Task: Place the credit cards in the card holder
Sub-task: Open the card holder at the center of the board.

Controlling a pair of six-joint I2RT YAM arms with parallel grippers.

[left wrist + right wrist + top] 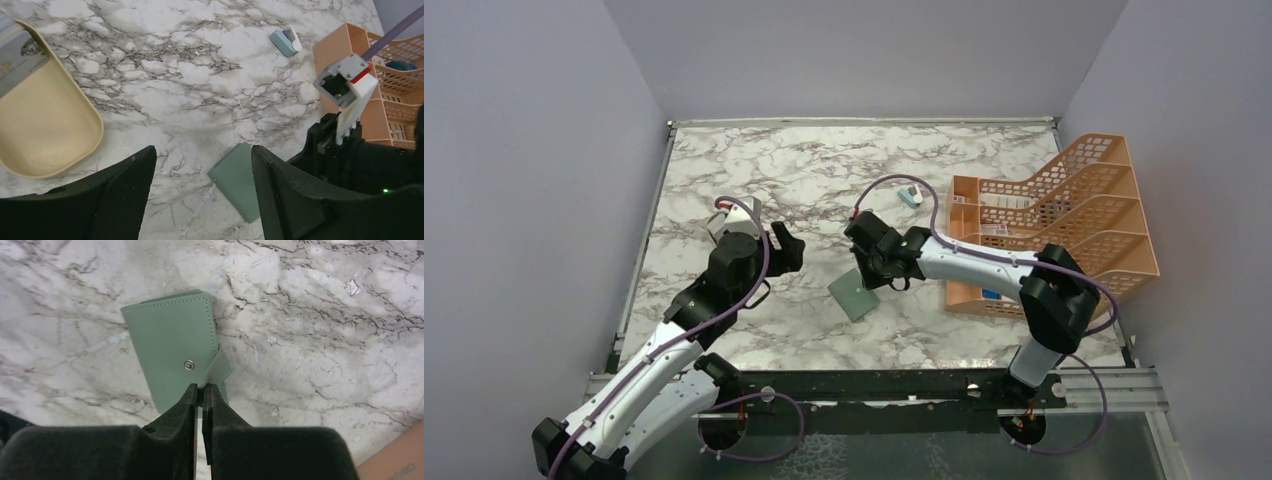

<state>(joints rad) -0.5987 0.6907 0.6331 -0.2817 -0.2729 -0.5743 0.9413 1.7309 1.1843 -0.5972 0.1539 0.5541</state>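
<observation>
Two arms attend the closed card holder [170, 345], flat on the marble surface [325, 315]: the right end effector [201, 390] pinches its snap tab, the left end effector [202, 155] hangs spread beside it. The tab is already unsnapped; a grey credit card [17, 60] waits in a tan dish [55, 135] well left of the holder.

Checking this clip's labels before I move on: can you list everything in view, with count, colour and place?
table: one, white-grey marble, under everything
card holder: one, grey-green, closed, mid-table
dish: one, tan, left of the card holder
credit card: one visible, pale grey, in the dish, partly cut off
gadget: one, blue-and-white, far centre
file rack: one, orange mesh, right side
left gripper: black, open, empty, above the table
right gripper: black, shut on the card holder's strap edge
</observation>
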